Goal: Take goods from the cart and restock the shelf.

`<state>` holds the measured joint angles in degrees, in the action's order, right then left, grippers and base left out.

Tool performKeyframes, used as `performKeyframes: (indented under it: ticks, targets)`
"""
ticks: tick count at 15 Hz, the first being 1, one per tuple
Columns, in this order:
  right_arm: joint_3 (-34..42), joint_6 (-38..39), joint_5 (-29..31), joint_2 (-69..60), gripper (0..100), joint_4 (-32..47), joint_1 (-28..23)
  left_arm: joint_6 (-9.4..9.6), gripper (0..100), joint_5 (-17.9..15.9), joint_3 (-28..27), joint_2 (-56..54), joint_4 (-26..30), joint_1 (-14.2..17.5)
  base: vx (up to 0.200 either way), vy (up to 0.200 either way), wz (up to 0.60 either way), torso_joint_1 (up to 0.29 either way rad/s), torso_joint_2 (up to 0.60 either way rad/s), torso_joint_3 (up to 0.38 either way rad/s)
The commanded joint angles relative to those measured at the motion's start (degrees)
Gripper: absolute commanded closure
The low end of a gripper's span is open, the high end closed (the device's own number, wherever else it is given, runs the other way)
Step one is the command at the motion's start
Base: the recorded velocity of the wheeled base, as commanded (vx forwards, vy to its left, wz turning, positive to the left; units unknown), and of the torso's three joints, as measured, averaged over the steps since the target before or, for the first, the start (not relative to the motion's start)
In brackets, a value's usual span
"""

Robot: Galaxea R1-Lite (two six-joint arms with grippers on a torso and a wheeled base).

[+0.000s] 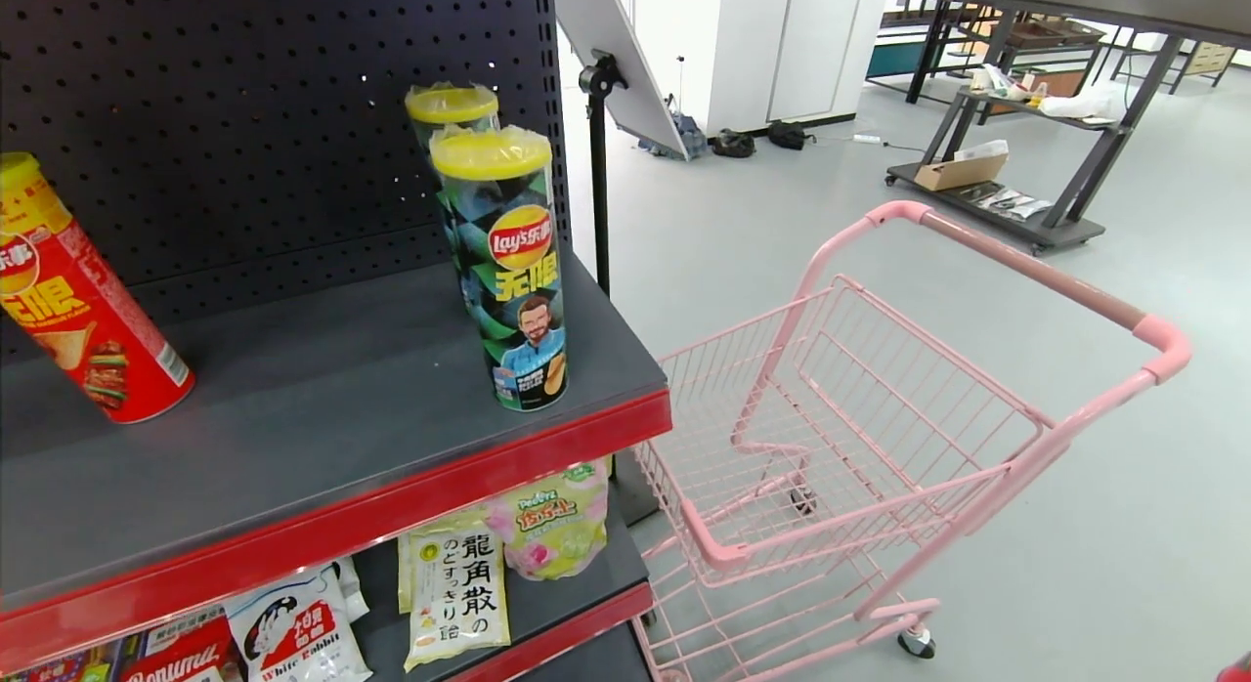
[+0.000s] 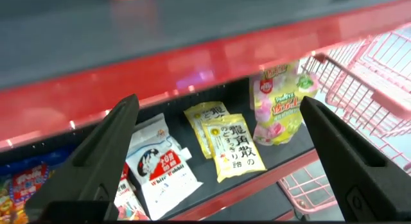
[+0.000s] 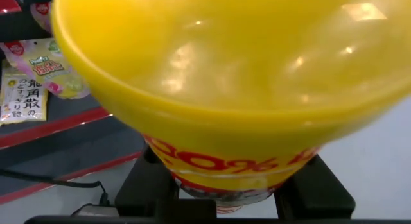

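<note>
The pink cart stands to the right of the shelf, its basket bare. On the grey top shelf a red chip can leans at the left. Two yellow-lidded green-and-black cans stand at the right end, the front one close to the edge and the back one behind it. My right gripper is shut on a red chip can with a yellow lid, held well to the right of the shelves. My left gripper is open and holds nothing, facing the lower shelf just under the red shelf lip.
Snack bags lie on the lower shelf: a white bag, yellow bags and a green-pink bag. A stand with a tilted board rises behind the shelf's right end. Open grey floor spreads beyond the cart, with a trolley far back.
</note>
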<state>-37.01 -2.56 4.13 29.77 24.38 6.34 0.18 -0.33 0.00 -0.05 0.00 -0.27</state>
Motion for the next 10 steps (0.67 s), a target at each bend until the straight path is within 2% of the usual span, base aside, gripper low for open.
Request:
performKeyframes:
  ticks: [1, 4, 10]
  targets:
    - [0.0, 0.0, 0.0, 1.3, 100, -0.2, 0.1, -0.01, 0, 0.0, 0.0, 0.0, 0.0, 0.0, 0.000, 0.000, 0.00, 0.232, -0.61, -0.388]
    - [0.0, 0.0, -0.1, 1.7, 100, -0.3, 0.1, -0.01, 0, 0.0, 0.0, 0.0, 0.0, 0.0, 0.000, 0.000, 0.00, 0.212, -0.52, -0.325]
    - [-0.5, 0.0, -0.2, 4.2, 100, -0.7, 0.1, -0.01, 0, 0.0, 0.0, 0.0, 0.0, 0.0, 0.000, 0.000, 0.00, 0.160, -0.39, -0.229]
